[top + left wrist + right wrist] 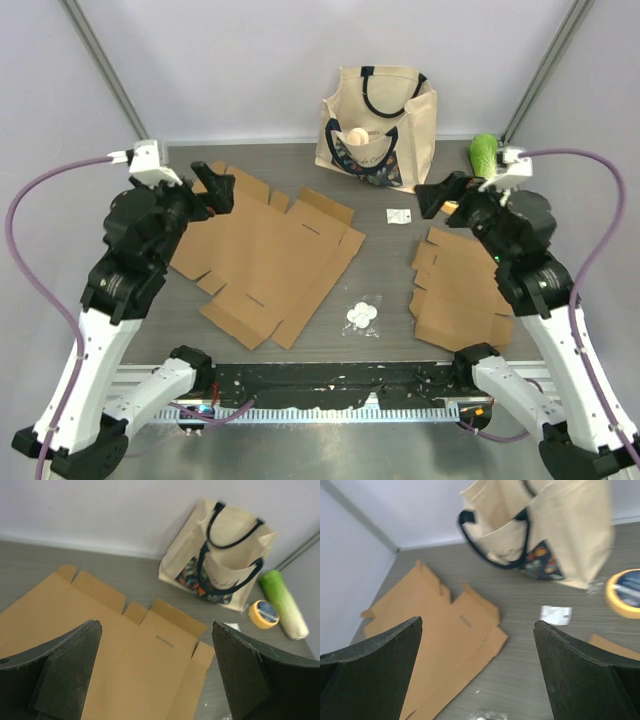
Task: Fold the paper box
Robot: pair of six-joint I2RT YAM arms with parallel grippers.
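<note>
Top external: my left tool (pixel 222 190) and right tool (pixel 428 198) hang wide open, both empty.
Paper box (pixel 265 265) lies flat and unfolded on the worktop (pixel 390 255), left of centre, near my left tool. I judge it light, thin, stiff between creases and easily dented. I'd pinch an outer flap's edge, since flat panels offer no purchase.

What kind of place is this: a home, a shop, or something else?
Probably a laboratory robot test cell: a grey table closed in by plain pale walls and slanted metal frame posts, with a flat brown cardboard box blank laid out.
</note>
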